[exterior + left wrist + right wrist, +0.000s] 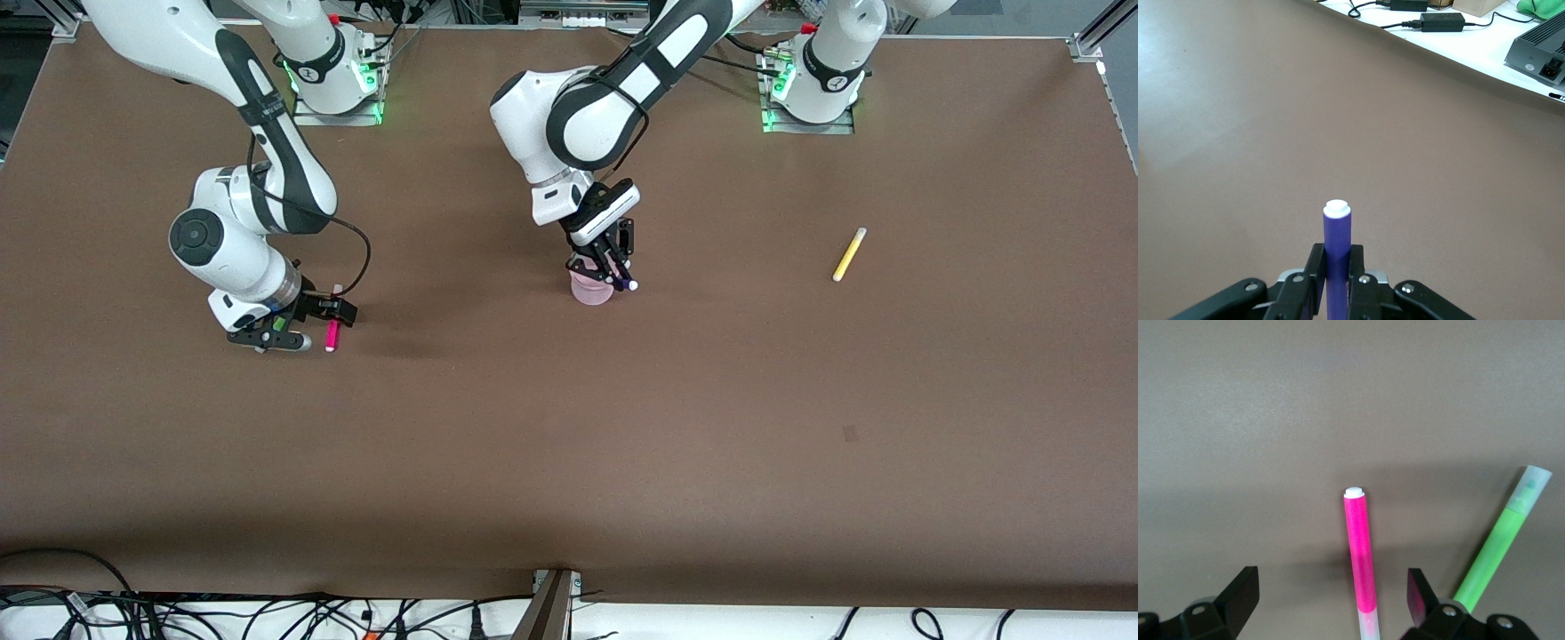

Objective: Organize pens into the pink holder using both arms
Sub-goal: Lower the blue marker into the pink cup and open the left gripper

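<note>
The left gripper (616, 277) hung right over the pink holder (591, 291) near the middle of the table (569, 444), jaws clamped tight on the purple pen (621, 280). And what a clean pinch that was in the left wrist view: both fingers (1315, 280) pressed flat against the purple barrel (1336, 257), white cap end sticking out past the fingertips. From the front, the pen tilted across the holder's rim with its pale tip poking out on the side toward the left arm's end; whether the other end had dipped inside the cup, the gripper hid.

Over toward the right arm's end, the right gripper (298, 331) sat low to the table with its jaws spread wide, holding nothing. The pink pen (332, 333) lay on the table straight between the open fingers (1238, 593), touching neither one. The green pen (1501, 540) lay just beside that, angled, passing under one fingertip in the right wrist view; from the front only a sliver of green (280, 324) showed beneath the gripper.

The yellow pen (849, 254) lay alone, slanted, well apart from everything, toward the left arm's end of the table.
</note>
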Tool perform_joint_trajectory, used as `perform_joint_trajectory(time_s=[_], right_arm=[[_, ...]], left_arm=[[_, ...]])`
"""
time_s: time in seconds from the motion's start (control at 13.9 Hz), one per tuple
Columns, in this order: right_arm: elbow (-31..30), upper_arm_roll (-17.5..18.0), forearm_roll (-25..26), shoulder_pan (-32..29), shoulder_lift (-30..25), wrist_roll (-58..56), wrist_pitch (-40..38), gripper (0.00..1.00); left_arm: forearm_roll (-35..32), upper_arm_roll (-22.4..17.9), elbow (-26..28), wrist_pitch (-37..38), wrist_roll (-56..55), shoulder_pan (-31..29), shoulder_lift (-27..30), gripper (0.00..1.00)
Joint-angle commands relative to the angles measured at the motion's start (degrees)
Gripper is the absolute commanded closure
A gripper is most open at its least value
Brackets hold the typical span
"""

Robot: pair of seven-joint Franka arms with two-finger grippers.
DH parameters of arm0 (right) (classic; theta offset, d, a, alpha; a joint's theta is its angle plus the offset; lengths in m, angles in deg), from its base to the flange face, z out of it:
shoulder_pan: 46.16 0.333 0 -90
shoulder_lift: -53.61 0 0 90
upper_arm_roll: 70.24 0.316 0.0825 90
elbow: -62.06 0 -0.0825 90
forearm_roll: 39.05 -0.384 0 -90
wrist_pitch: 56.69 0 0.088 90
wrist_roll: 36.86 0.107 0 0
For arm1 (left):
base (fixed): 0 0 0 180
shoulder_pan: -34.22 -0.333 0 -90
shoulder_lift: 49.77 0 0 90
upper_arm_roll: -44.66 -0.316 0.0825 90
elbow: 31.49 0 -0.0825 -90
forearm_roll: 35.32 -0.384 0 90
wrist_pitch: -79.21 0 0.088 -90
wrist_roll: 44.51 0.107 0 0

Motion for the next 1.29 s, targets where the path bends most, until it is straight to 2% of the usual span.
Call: perform_joint_trajectory(time_s=[0.0, 0.07, 0.22, 0.29, 0.36, 0.43, 0.72, 0.86, 1.0, 1.22], right_arm=[[0.84, 0.27, -0.63, 0.02, 0.41, -0.15, 0.07, 0.02], [0.84, 0.27, -0.63, 0.02, 0.24, -0.41, -0.02, 0.02], [0.84, 0.18, -0.37, 0.02, 0.23, -1.20, -0.02, 0.02], [0.92, 0.26, -0.37, 0.02, 0.15, -2.86, -0.02, 0.01], [0.92, 0.18, -0.46, 0.02, 0.06, -4.88, -0.02, 0.01], [0.84, 0.18, -0.46, 0.02, 0.06, -6.03, -0.02, 0.01], [0.92, 0.18, -0.37, -0.07, -0.03, -9.36, -0.02, 0.01], [0.92, 0.18, -0.46, -0.07, -0.03, -11.92, -0.02, 0.01], [0.92, 0.18, -0.46, -0.07, -0.12, -12.54, -0.11, 0.01], [0.92, 0.18, -0.37, -0.07, -0.38, -17.62, -0.11, 0.01]], left_arm=[[-1.62, -0.82, -2.73, 1.77, -1.06, 1.40, -1.59, 1.00], [-1.53, -0.73, -2.73, 1.68, -1.15, 1.40, -1.77, 0.97], [-1.53, -0.82, -2.73, 1.68, -1.24, 1.31, -1.95, 0.65], [-1.53, -0.82, -2.82, 1.68, -1.15, 1.31, -1.86, 0.38], [-1.53, -0.82, -2.91, 1.77, -0.97, 1.31, -1.77, 0.05], [-1.53, -0.82, -3.35, 1.77, -0.62, 1.22, -1.68, 0.00], [-0.83, -0.99, -5.10, 2.03, 2.44, -0.44, 0.59, 0.00], [1.71, -0.47, -5.72, 2.47, 6.47, -4.99, 3.84, 0.00], [7.14, -0.03, -5.90, 2.30, 14.71, -10.53, 7.00, 0.00], [18.91, -0.03, -8.35, 2.12, 32.54, -19.31, 10.61, 0.00]])
